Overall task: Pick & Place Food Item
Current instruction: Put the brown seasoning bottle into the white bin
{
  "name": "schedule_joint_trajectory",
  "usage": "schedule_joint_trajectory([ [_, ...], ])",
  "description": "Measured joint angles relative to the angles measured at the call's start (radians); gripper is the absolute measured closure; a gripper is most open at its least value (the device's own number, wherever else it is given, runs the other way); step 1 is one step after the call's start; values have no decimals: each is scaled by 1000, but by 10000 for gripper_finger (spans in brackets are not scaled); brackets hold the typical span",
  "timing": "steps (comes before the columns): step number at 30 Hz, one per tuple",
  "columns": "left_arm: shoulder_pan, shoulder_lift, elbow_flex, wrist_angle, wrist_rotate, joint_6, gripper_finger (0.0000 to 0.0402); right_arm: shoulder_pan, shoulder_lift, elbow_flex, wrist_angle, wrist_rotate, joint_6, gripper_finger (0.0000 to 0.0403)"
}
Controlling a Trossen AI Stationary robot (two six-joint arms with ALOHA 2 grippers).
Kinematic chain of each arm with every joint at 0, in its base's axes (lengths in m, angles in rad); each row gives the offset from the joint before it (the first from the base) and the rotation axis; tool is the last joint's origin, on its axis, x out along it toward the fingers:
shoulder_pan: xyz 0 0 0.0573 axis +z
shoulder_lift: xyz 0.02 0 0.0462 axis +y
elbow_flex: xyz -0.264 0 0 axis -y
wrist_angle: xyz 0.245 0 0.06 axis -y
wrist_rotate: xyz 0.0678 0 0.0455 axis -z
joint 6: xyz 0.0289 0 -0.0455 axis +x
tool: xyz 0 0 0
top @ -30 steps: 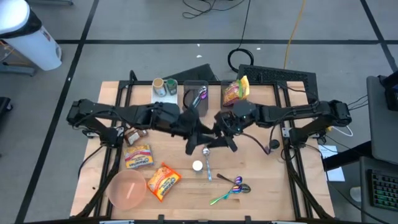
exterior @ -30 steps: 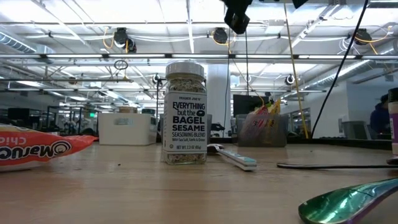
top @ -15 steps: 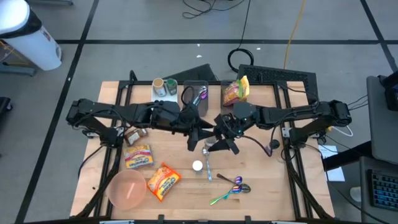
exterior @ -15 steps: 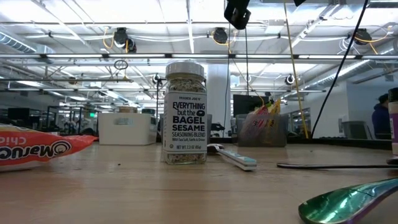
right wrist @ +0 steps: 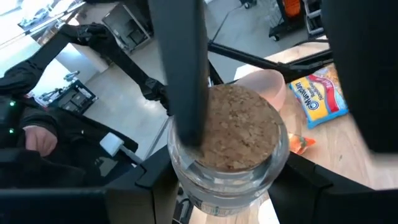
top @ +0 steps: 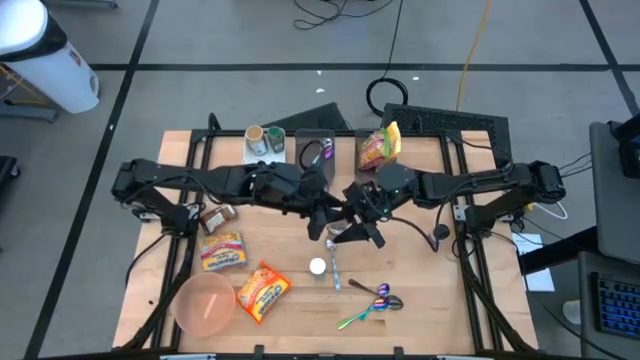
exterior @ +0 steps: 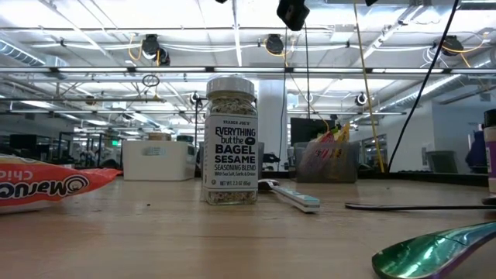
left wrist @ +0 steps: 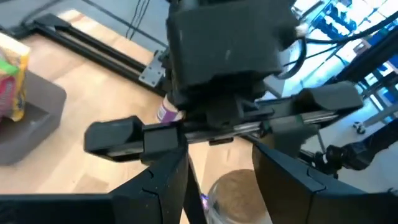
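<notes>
Only the right gripper [top: 352, 229] pinches the clear round jar of brown bits [right wrist: 227, 146], so it must hold tight

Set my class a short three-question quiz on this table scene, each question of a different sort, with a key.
1. True or false: the Everything but the Bagel seasoning jar lies on its side on the table.
2. Which thing sits next to the orange snack packet in the high view? A) pink bowl B) keyboard C) paper cup
3. The left gripper and the right gripper meet above mid-table. Going by the right wrist view, what sits between the right gripper's fingers?

Key: 1 false, it stands upright. 2 A. 3 a glass jar of seasoning.
</notes>
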Motion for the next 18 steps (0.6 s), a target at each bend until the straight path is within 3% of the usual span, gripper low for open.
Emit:
schedule_joint_trajectory([
  [18, 1, -1, 0, -137, 57, -66, 215, -28, 0, -2, -77, -37, -34, 216],
])
